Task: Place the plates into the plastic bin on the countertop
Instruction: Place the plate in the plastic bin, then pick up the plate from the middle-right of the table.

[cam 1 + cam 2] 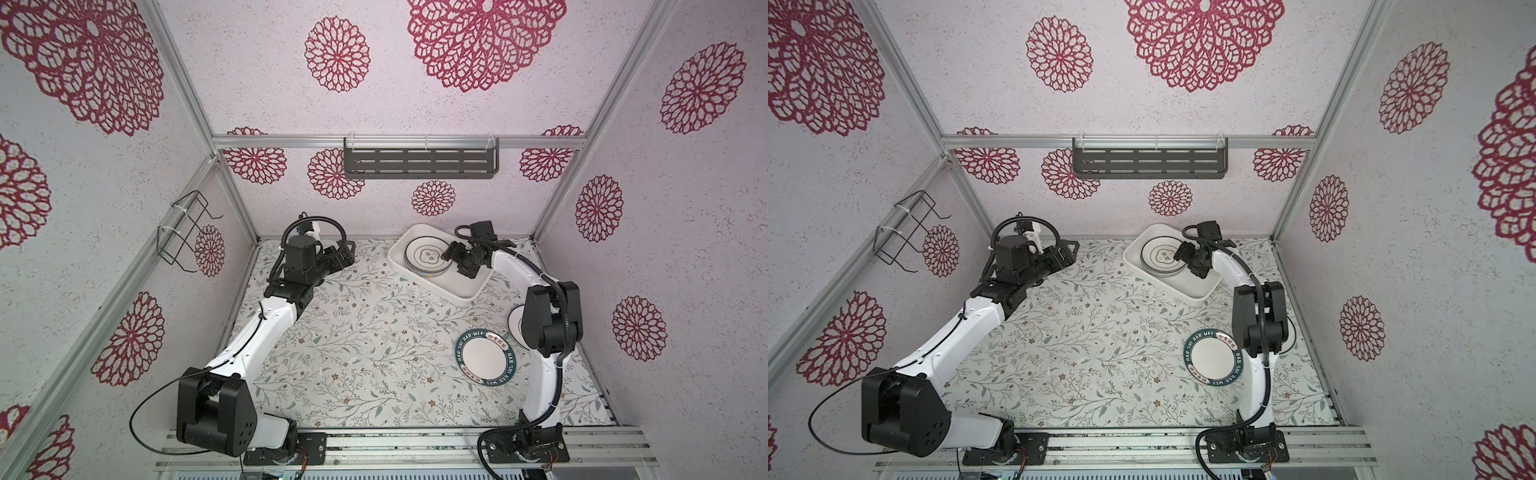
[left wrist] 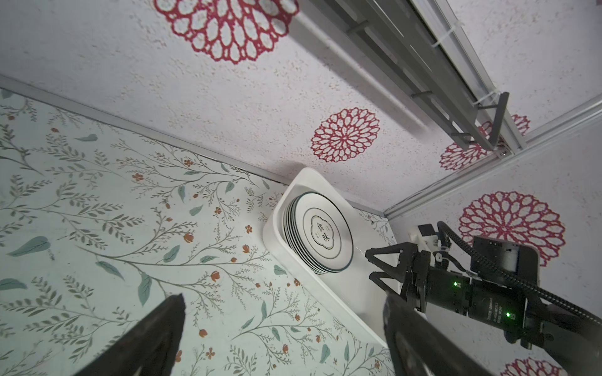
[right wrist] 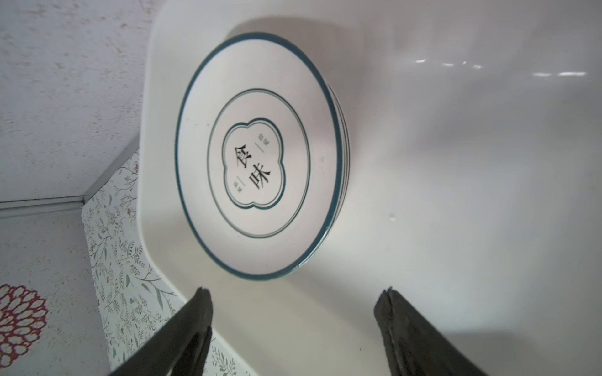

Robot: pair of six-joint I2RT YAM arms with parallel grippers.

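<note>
1. In both top views, the plastic bin [image 1: 459,284] lay angled at about 1 o'clock on the countertop [image 1: 353,332], close to the back wall [image 1: 374,208]. A stack of plates [image 1: 426,257] with thin rings and a clover emblem sat in the bin's end nearer that wall. White floor showed in its other end.
2. The right gripper [image 1: 455,262] hovered over the bin at the stack's 3 o'clock edge, its jaws spread with nothing between them.
3. A teal-lettered plate [image 1: 484,356] lay flat at about 4 o'clock on the countertop. A second plate [image 1: 514,328], mostly hidden behind the right arm [image 1: 548,320], lay just beside it toward 3 o'clock. Both were outside the bin.
4. The left gripper [image 1: 347,254] hung at about 11 o'clock over the countertop, well apart from the bin, spread and empty. A slotted shelf [image 1: 419,162] hung on the back wall at 12 o'clock.
5. In the left wrist view, the left gripper [image 2: 283,298] stood wide apart over the leafy countertop, holding nothing. Beyond it sat the plastic bin [image 2: 273,228], with several rims showing in the stack of plates [image 2: 325,232]. The right gripper [image 2: 369,264] was near the stack, with a gap between them.
6. In the right wrist view, the right gripper [image 3: 294,291] had only bin floor between its parted fingers [image 3: 192,325]. The top plate [image 3: 257,156] lay just ahead, untouched.
</note>
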